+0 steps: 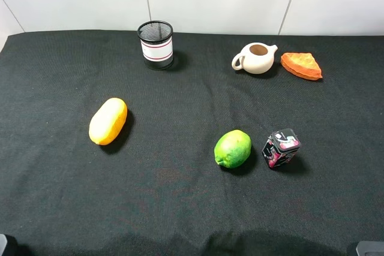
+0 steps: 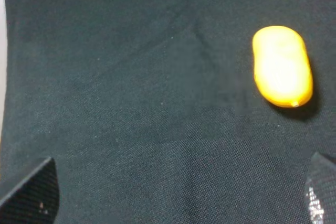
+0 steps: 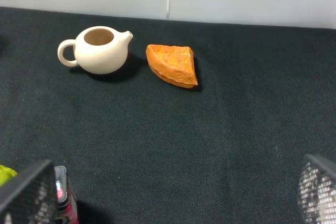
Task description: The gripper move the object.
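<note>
The green lime lies on the black cloth right of centre in the high view. Only a sliver of it shows at the edge of the right wrist view. My right gripper is open and empty, short of the lime and not touching it; its mesh-patterned fingers frame the view. My left gripper is open and empty over bare cloth, its fingers wide apart, with the yellow-orange oval fruit ahead of it. In the high view only dark corners of the arms show at the bottom edge.
The yellow-orange fruit lies at left. A small black-and-pink cube sits close to the lime's right, and shows in the right wrist view. At the back stand a mesh cup, a cream teapot and an orange wedge.
</note>
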`<state>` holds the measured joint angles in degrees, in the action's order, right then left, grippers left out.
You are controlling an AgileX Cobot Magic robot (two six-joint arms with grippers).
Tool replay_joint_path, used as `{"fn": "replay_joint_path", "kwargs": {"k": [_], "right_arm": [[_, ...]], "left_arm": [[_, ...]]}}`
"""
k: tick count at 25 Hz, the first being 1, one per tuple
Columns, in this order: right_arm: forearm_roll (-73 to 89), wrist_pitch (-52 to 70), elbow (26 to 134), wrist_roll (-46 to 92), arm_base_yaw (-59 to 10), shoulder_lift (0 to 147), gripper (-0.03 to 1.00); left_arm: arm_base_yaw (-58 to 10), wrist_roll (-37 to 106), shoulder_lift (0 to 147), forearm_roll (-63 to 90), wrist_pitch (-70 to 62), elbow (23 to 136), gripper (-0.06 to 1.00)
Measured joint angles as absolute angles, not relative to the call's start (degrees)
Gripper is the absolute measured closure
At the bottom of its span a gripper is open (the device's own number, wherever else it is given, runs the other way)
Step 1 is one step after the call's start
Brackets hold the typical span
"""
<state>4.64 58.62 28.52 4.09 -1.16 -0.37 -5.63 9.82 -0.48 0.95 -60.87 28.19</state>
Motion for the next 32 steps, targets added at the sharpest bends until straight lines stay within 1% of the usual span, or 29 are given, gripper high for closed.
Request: {"fn": "replay_joint_path", "kwargs": {"k": [9,15,32], "right_arm": [[4.6,58.6,28.5,4.1,-1.2,-0.4,0.27],[4.6,58.6,28.5,4.1,-1.2,-0.4,0.27],[4.6,58.6,28.5,4.1,-1.2,-0.4,0.27]], "left_arm": [[-6.4,10.0,-0.5,1.0,-60.9,28.2,-0.05],[-8.8,10.2,-0.5,1.0,-60.9,28.2,-0.05],[-8.8,10.2,-0.5,1.0,-60.9,28.2,-0.05]]}}
